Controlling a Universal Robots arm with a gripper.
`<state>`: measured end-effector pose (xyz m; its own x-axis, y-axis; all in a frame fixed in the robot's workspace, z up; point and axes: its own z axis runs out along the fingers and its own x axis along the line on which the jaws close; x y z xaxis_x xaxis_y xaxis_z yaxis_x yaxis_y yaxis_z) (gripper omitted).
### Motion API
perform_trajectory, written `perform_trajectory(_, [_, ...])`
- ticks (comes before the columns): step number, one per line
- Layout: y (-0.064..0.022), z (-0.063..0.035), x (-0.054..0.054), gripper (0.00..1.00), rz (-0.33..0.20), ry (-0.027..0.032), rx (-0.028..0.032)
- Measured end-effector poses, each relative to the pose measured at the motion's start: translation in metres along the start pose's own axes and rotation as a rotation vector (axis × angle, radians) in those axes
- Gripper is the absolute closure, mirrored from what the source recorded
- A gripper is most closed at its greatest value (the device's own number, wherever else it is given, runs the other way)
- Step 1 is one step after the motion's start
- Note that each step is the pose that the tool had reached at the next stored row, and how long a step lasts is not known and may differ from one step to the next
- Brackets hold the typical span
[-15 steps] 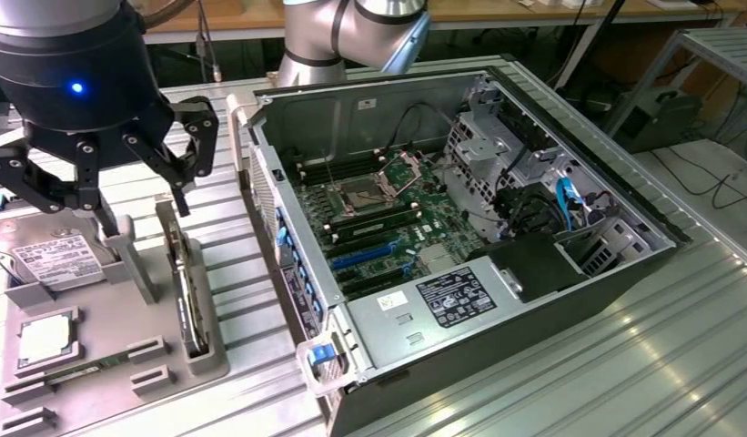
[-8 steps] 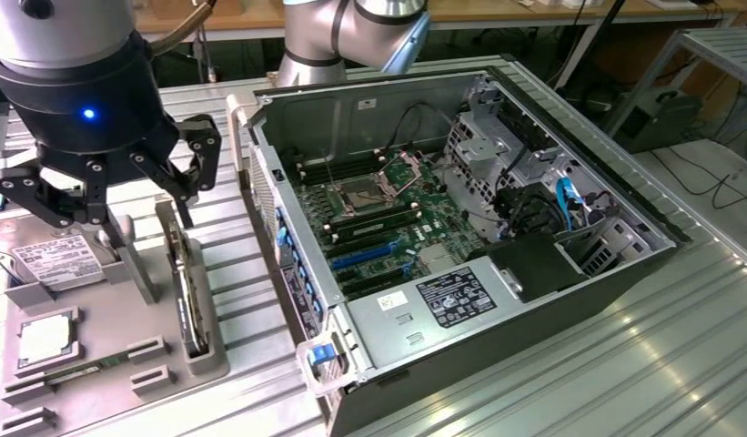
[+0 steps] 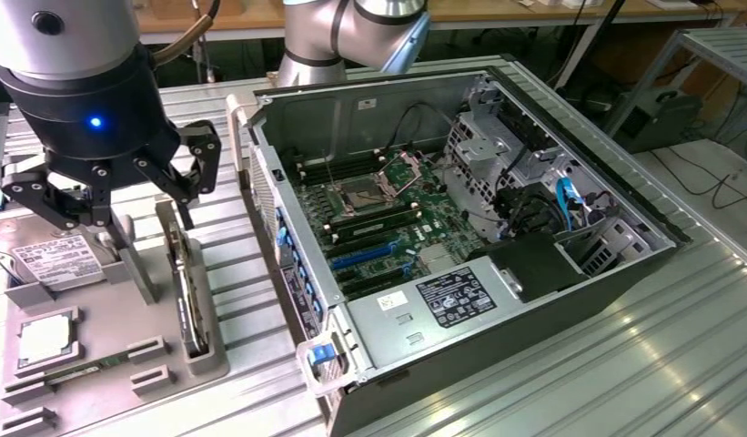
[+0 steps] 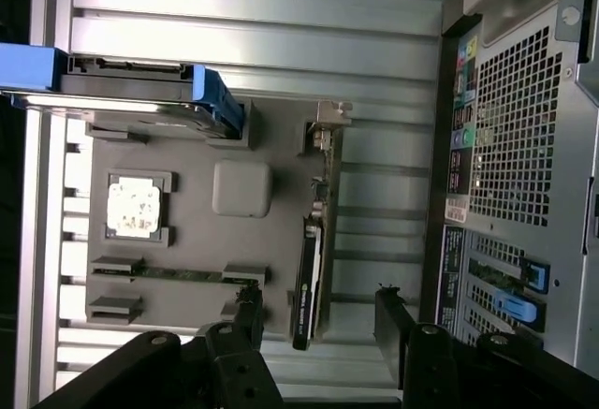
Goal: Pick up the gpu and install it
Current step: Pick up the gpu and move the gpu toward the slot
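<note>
The gpu [image 3: 186,284] stands on its edge in a slot of the grey parts holder [image 3: 106,323], at the exterior view's left, beside the open computer case [image 3: 470,209]. My gripper [image 3: 133,217] hangs open just above the card's far end, nothing between its fingers. Seen from the wrist, the gpu [image 4: 308,283] is a thin dark strip with its metal bracket [image 4: 324,138] at one end. My gripper [image 4: 318,314] straddles the card's other end from above, one black finger on each side, apart from it.
The holder [image 4: 197,231] also carries a hard drive [image 3: 43,264] in a blue frame [image 4: 220,100], a processor chip [image 4: 137,208] and a memory stick [image 4: 178,273]. Inside the case lie the motherboard's blue slots [image 3: 370,259]. The perforated case back [image 4: 524,138] stands close by.
</note>
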<state>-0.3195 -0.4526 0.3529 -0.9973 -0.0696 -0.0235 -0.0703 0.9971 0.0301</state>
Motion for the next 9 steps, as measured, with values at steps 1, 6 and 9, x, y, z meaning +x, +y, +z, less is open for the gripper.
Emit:
perform_trajectory(1, [0.0007, 0.0015, 0.000, 0.40, 0.000, -0.0002, -0.0001])
perform_trajectory(6, [0.0032, 0.0078, 0.000, 0.40, 0.000, 0.0000, 0.0002])
perform_trajectory(9, [0.0060, 0.0126, 0.000, 0.40, 0.000, 0.0000, 0.0001])
